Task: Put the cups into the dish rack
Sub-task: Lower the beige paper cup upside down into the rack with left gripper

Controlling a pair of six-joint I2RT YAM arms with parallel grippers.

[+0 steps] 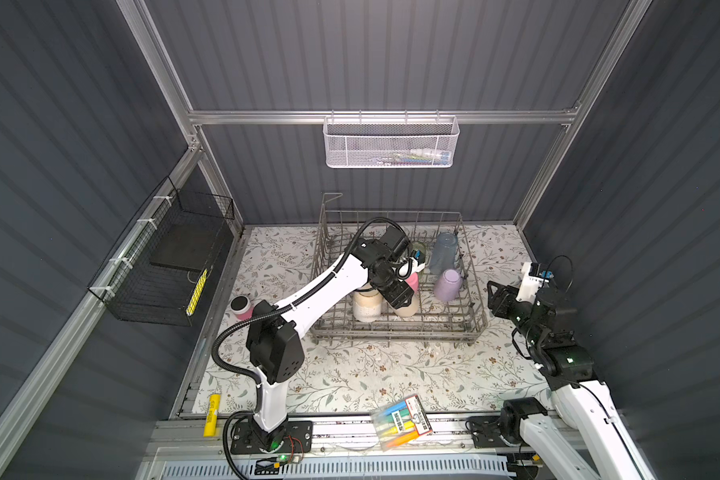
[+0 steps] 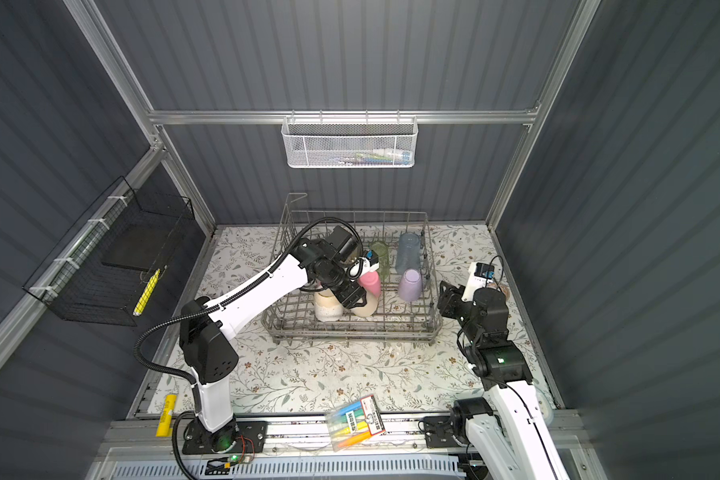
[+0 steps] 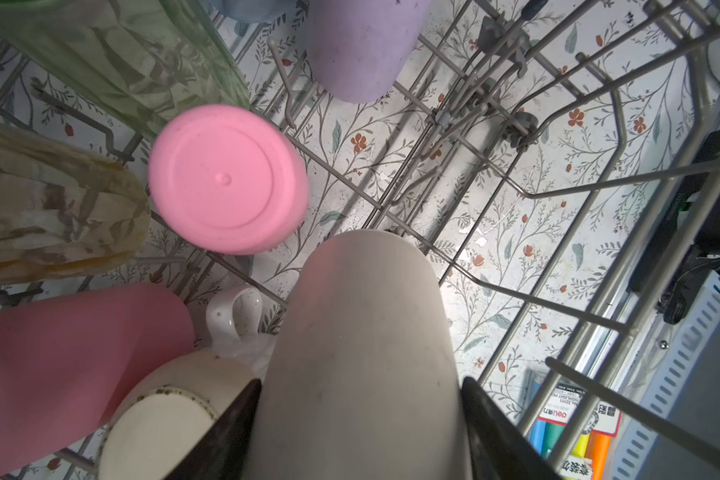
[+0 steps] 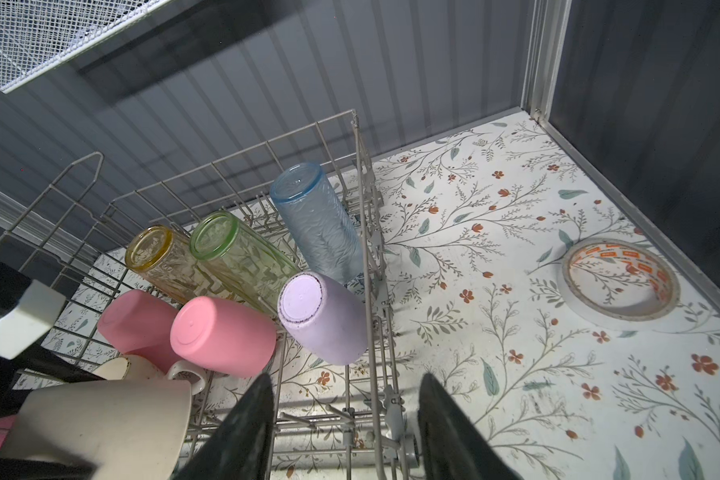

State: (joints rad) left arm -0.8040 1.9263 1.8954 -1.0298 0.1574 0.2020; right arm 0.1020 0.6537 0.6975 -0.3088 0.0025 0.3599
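Observation:
The grey wire dish rack [image 1: 395, 332] stands at the back middle in both top views. My left gripper [image 3: 360, 415] reaches inside it, shut on an upside-down beige tumbler [image 3: 362, 332] at the rack's front. Around it stand the cream mug [image 3: 175, 407], two pink tumblers [image 3: 225, 178] [image 3: 59, 353], an amber glass [image 3: 51, 208], a green glass [image 3: 134, 62] and a lilac tumbler [image 3: 358, 45], all bottom up. A clear-blue tumbler [image 4: 316, 220] leans at the rack's far right. My right gripper [image 4: 346, 415] hangs open over the rack's right wall, holding nothing.
A short pink pot with a black top [image 1: 241, 307] sits left of the rack. A tape roll [image 4: 620, 286] lies at the back right. A highlighter pack [image 1: 402, 422] and a yellow tube [image 1: 212, 415] lie at the front edge. A white mesh basket [image 1: 391, 143] and a black wire basket [image 1: 163, 266] hang on the walls.

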